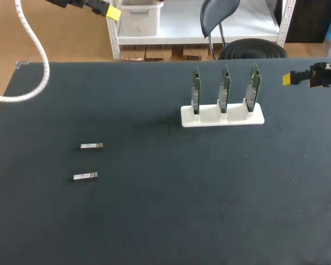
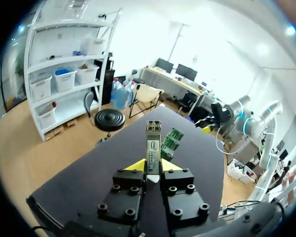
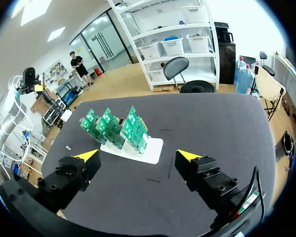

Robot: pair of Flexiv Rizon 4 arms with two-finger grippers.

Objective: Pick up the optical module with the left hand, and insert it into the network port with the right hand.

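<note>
My left gripper (image 2: 152,167) is shut on a silver optical module (image 2: 153,147) that sticks out upright from between its yellow tips. In the head view this gripper (image 1: 113,12) hangs past the table's far-left edge, and the held module cannot be made out there. A white stand (image 1: 222,117) holds three upright green port boards (image 1: 225,88), also seen ahead of my right gripper (image 3: 138,159) as boards (image 3: 119,129). My right gripper (image 1: 289,79) stands open and empty, to the right of the stand.
Two more optical modules (image 1: 91,146) (image 1: 85,176) lie flat on the dark table's left half. A white cable (image 1: 36,49) loops over the far-left corner.
</note>
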